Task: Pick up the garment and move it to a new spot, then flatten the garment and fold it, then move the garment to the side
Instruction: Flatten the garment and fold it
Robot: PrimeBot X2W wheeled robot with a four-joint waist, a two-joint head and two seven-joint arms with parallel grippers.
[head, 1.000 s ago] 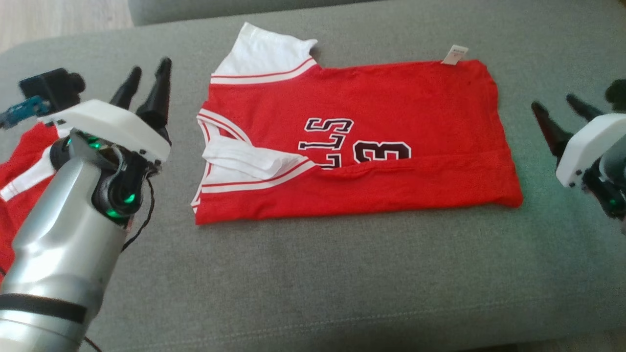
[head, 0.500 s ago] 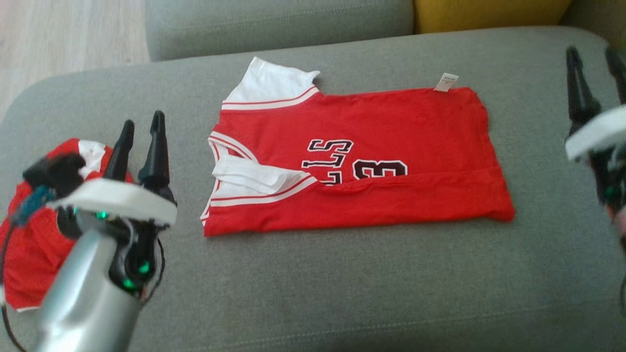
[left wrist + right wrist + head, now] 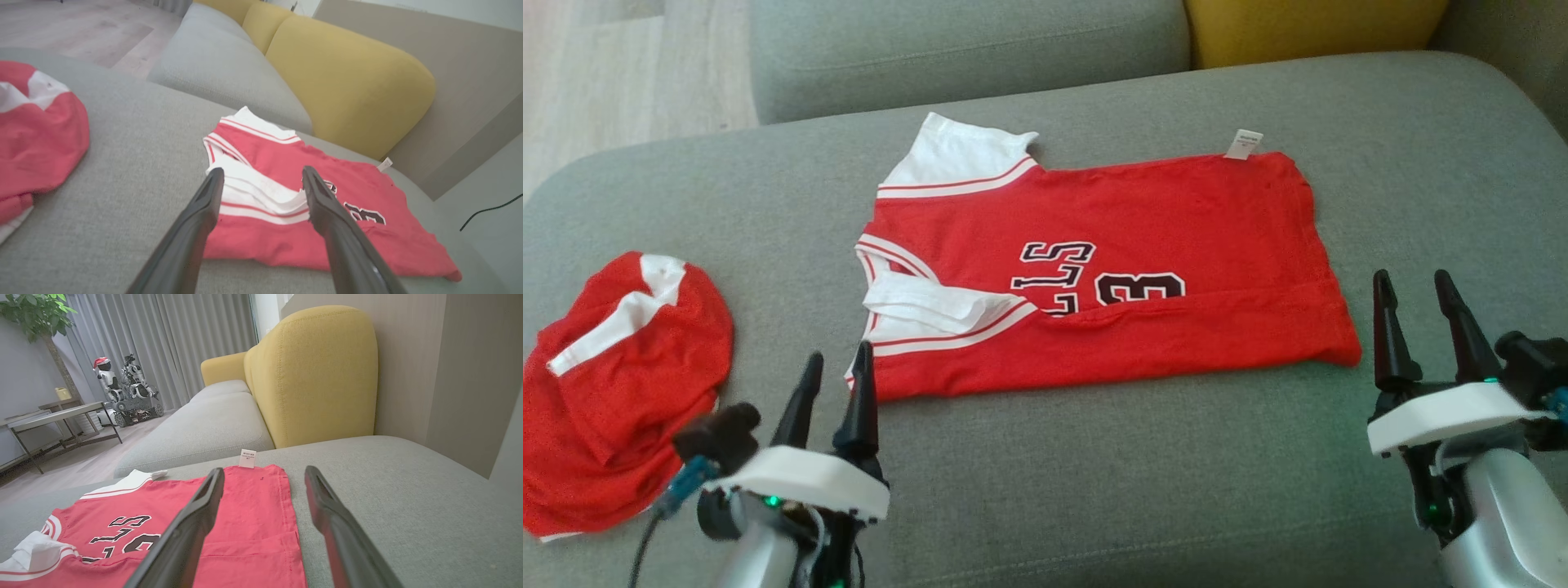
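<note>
A folded red-and-white fabric jersey (image 3: 1111, 245) was laid flat on the middle of a grey upholstered sofa seat (image 3: 1094, 482). A crumpled red-and-white cloth (image 3: 621, 392) was set well apart to its left. A yellow padded cushion (image 3: 1307, 28) was placed behind it, at the far right.

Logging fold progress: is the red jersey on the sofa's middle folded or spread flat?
Partly folded: the jersey has its near long edge turned over the front, hiding part of the lettering; the far white sleeve sticks out.
</note>
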